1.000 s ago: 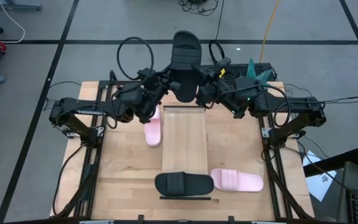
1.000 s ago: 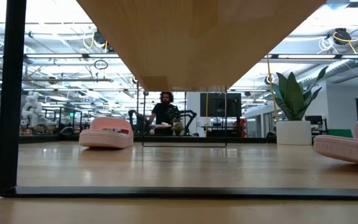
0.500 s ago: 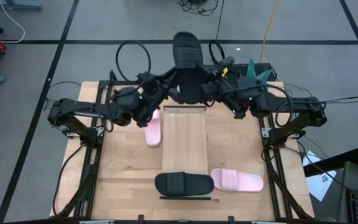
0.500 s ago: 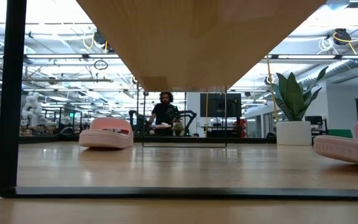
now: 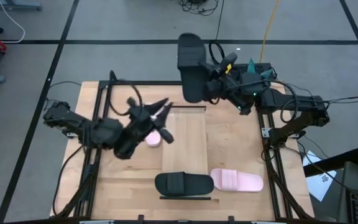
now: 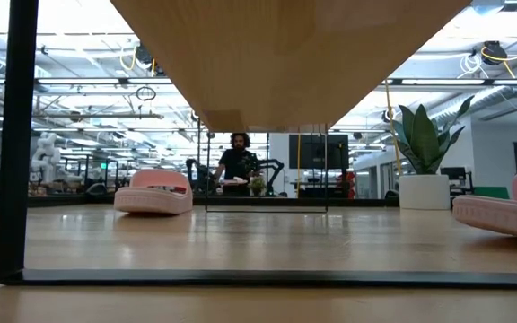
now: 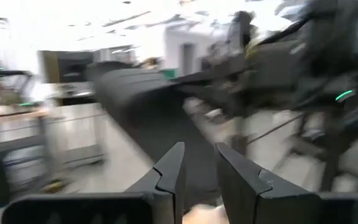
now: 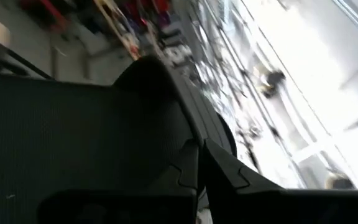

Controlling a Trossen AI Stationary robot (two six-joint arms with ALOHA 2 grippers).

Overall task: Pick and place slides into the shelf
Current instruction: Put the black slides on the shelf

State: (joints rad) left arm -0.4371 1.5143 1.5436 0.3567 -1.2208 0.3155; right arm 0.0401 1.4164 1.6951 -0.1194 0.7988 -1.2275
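One black slide point(image 5: 189, 67) clamped in right gripper point(image 5: 211, 89) above shelf point(image 5: 184, 144) far end; left gripper point(image 5: 160, 121) fingers apart, empty

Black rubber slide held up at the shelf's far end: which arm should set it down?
Right. The right gripper already grips the black rubber slide above the pale wood slat shelf. The left gripper is open and empty, by a pink slide.

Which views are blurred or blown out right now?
Left wrist view: heavy motion smear; only the left gripper, open, reads sharp, the black slide beyond is streaked. Right wrist view: background blown out to white at one side, black slide fills the frame dark. High view: sharp, even light. Low view: sharp, with bright ceiling lights behind the shelf underside.
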